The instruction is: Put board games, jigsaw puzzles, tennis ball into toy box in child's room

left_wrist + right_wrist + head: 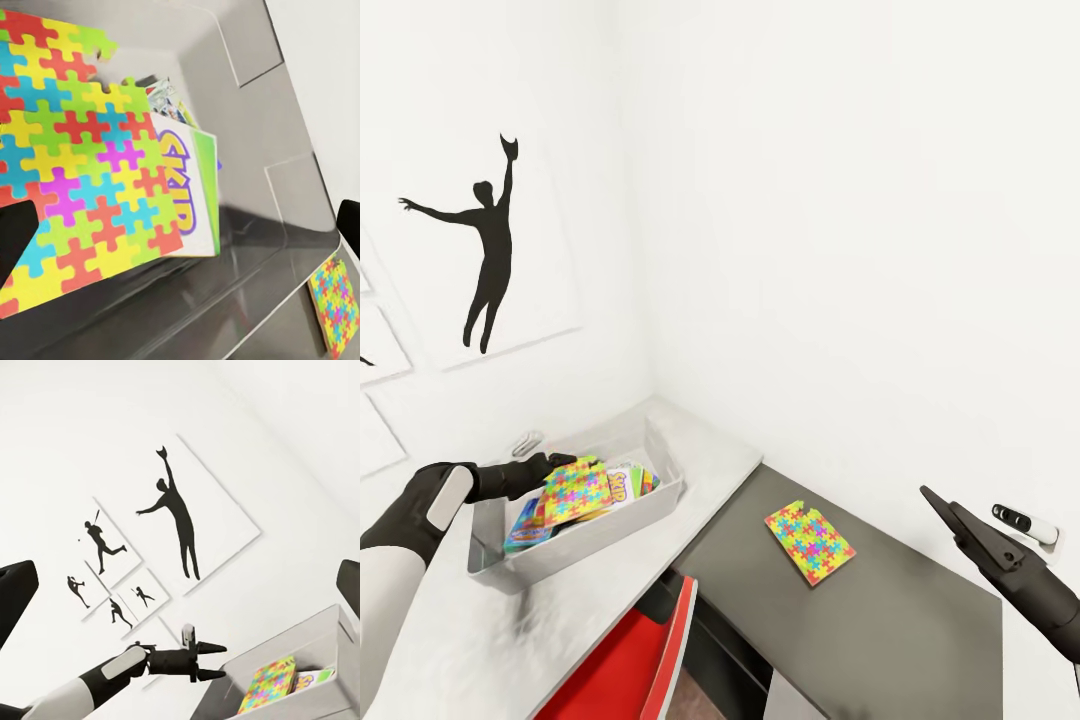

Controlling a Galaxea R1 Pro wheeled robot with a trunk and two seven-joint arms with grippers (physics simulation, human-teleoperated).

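Grey toy box (pixel 660 495) on tabletop (pixel 480 640) | left gripper (pixel 565 462) open, empty, jigsaw puzzle (pixel 575 492) inside | second puzzle (pixel 809 541) at 3 o'clock | right gripper (pixel 950 520) spread, empty | left wrist: "SKIP" board game (pixel 191 191) underneath

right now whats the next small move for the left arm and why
Probably move the left gripper away: the jigsaw puzzle already sits over the board games inside the toy box. A second puzzle waits on the dark desk.

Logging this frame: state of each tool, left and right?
Left tool: at the jigsaw puzzle over the toy box; open, empty.
Right tool: open, empty, raised over the dark table.
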